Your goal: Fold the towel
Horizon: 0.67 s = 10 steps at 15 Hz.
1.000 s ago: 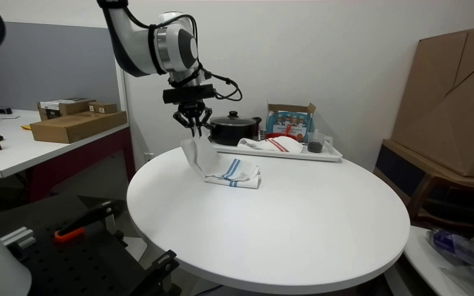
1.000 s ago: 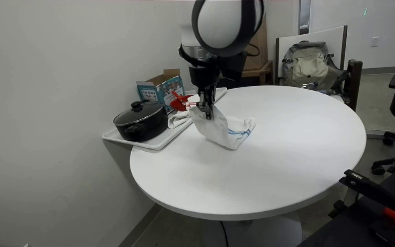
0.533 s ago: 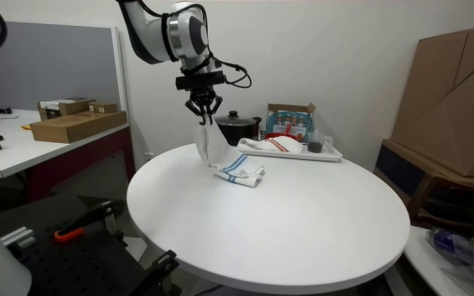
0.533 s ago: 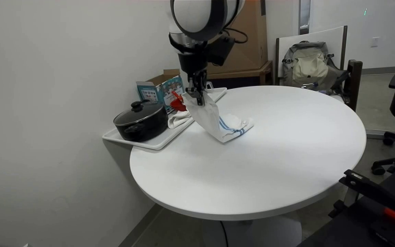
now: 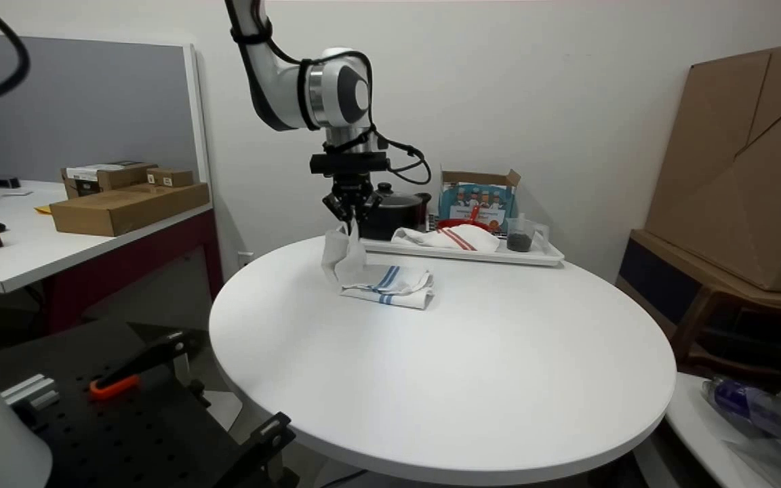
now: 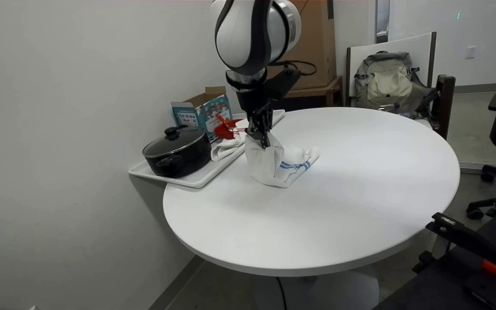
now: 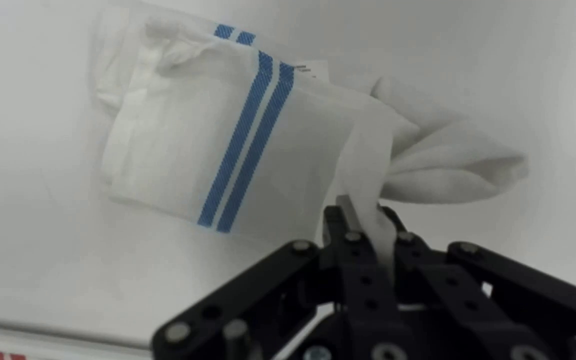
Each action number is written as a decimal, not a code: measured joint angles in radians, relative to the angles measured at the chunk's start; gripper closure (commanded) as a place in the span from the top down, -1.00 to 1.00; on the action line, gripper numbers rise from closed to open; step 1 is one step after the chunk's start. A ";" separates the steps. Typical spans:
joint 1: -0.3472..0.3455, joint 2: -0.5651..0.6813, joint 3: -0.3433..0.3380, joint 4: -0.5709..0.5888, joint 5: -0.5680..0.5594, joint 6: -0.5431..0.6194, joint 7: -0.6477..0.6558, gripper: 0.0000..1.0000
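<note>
The white towel with blue stripes [image 5: 390, 288] is on the round white table [image 5: 485, 379]. Its striped part lies in layers on the table; its other end is raised. My gripper [image 5: 351, 227] is shut on that raised end, which bunches and sags below the fingers. The towel [image 6: 269, 165] and gripper [image 6: 265, 143] also show in an exterior view. In the wrist view, the towel [image 7: 178, 130] spreads to the left with its two blue stripes, and a fold bulges to the right. Cloth runs between the fingertips of the gripper [image 7: 365, 212].
A white tray [image 5: 533, 257] stands at the table's back edge, just behind the gripper. It holds a black pot [image 6: 177, 150], a blue box [image 6: 203, 112], a red item [image 6: 226, 129], a red-striped cloth [image 5: 462, 237] and a clear cup [image 5: 521, 235].
My gripper rose with the towel's end, then came down again, further right in an exterior view. The held cloth was stretched taut half a second ago and now sags and bunches.
</note>
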 measured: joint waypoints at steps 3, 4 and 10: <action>-0.030 0.083 -0.020 0.085 0.024 -0.054 0.000 -0.97; -0.039 0.108 -0.030 0.112 0.027 -0.069 0.002 -0.97; -0.084 0.222 -0.081 0.257 0.035 -0.134 0.014 -0.97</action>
